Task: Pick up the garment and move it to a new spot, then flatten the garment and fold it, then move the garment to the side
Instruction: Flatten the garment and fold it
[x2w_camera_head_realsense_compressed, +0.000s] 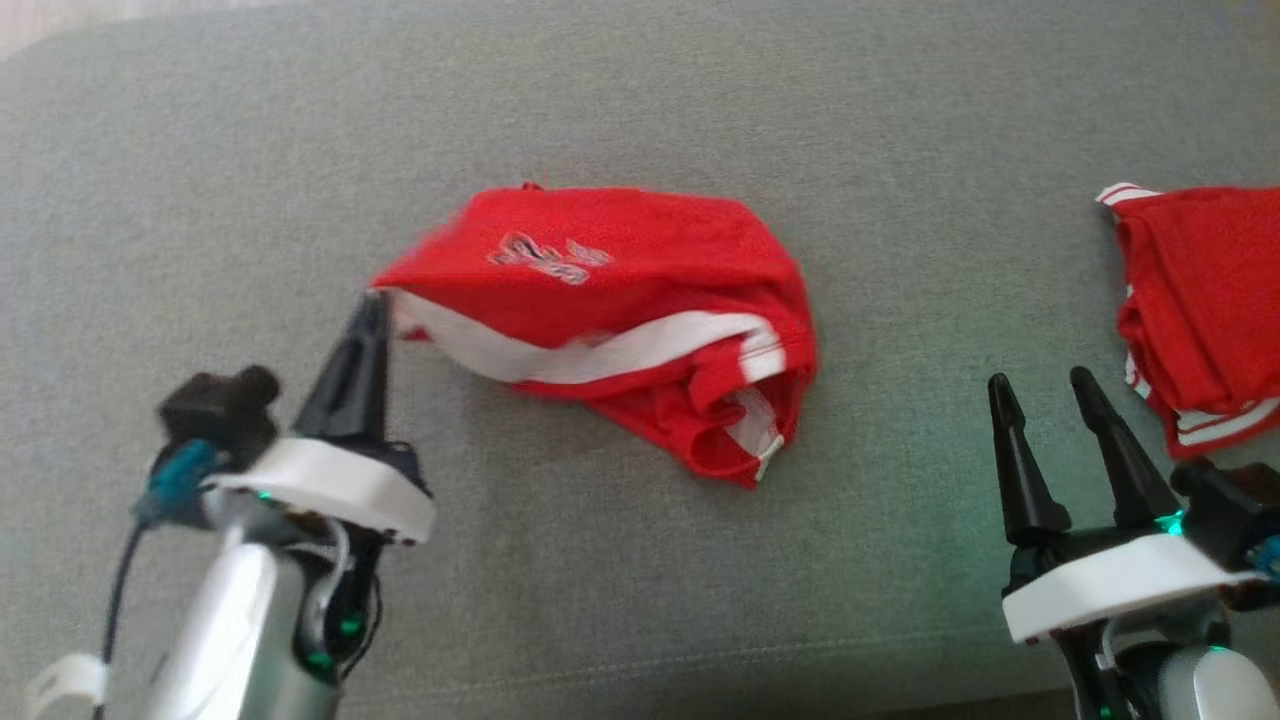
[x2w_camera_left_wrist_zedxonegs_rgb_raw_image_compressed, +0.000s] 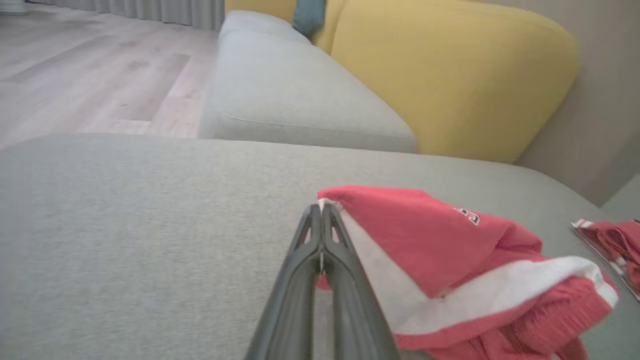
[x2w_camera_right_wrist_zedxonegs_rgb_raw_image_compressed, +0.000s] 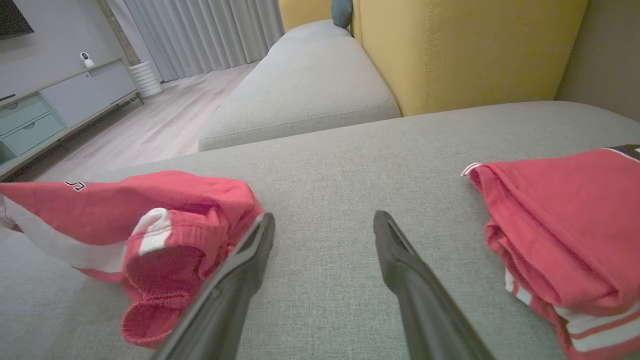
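Note:
The garment (x2w_camera_head_realsense_compressed: 640, 270) is red with a broad white stripe and a small printed logo, lying crumpled in the middle of the grey cushion. My left gripper (x2w_camera_head_realsense_compressed: 374, 300) is shut on its left corner, where the white stripe ends. In the left wrist view the two fingers (x2w_camera_left_wrist_zedxonegs_rgb_raw_image_compressed: 320, 212) are pressed together on that corner of the garment (x2w_camera_left_wrist_zedxonegs_rgb_raw_image_compressed: 425, 235), and the cloth trails off to the right. My right gripper (x2w_camera_head_realsense_compressed: 1040, 385) stands open at the lower right, apart from the cloth. In the right wrist view it (x2w_camera_right_wrist_zedxonegs_rgb_raw_image_compressed: 324, 227) hangs open over bare cushion, with the garment (x2w_camera_right_wrist_zedxonegs_rgb_raw_image_compressed: 125, 205) just left of it.
A second red garment with white stripes (x2w_camera_head_realsense_compressed: 1210, 300) lies folded at the right edge, close to my right gripper; it also shows in the right wrist view (x2w_camera_right_wrist_zedxonegs_rgb_raw_image_compressed: 565, 215). The grey cushion (x2w_camera_head_realsense_compressed: 640, 90) stretches behind. A yellow backrest (x2w_camera_right_wrist_zedxonegs_rgb_raw_image_compressed: 450, 45) and another grey seat (x2w_camera_right_wrist_zedxonegs_rgb_raw_image_compressed: 300, 95) stand beyond.

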